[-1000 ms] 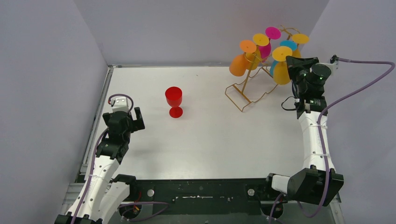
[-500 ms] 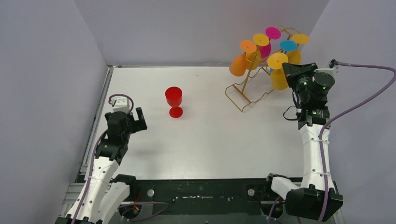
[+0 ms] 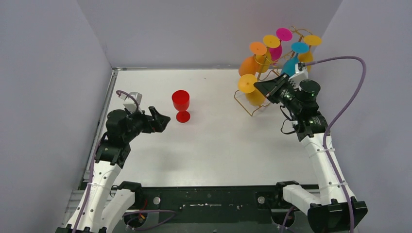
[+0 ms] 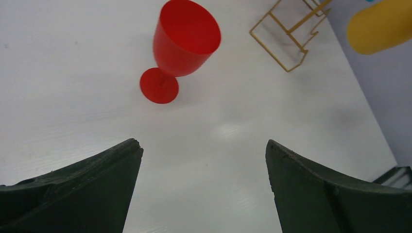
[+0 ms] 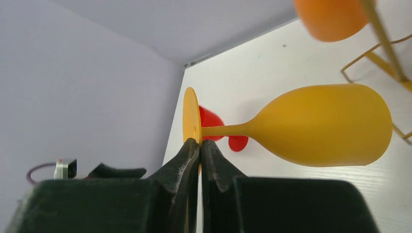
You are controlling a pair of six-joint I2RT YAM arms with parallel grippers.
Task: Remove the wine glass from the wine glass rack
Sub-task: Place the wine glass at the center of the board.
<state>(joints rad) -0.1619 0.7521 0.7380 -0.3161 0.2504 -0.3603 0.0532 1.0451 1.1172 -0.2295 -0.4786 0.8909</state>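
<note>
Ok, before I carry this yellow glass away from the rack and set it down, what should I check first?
1. Grip: the right jaws are shut on the edge of the yellow glass's foot. It's a thin pinch, but ok.
2. Yellow glass off the rack's hooks: ok.
3. Bowl clear of the rack's lower frame: cannot tell. They overlap from above.
4. Other glasses hanging on the rack: ok.
5. Red glass upright on the table, apart from both arms: ok.
6. Left jaws open and empty: ok.
</note>
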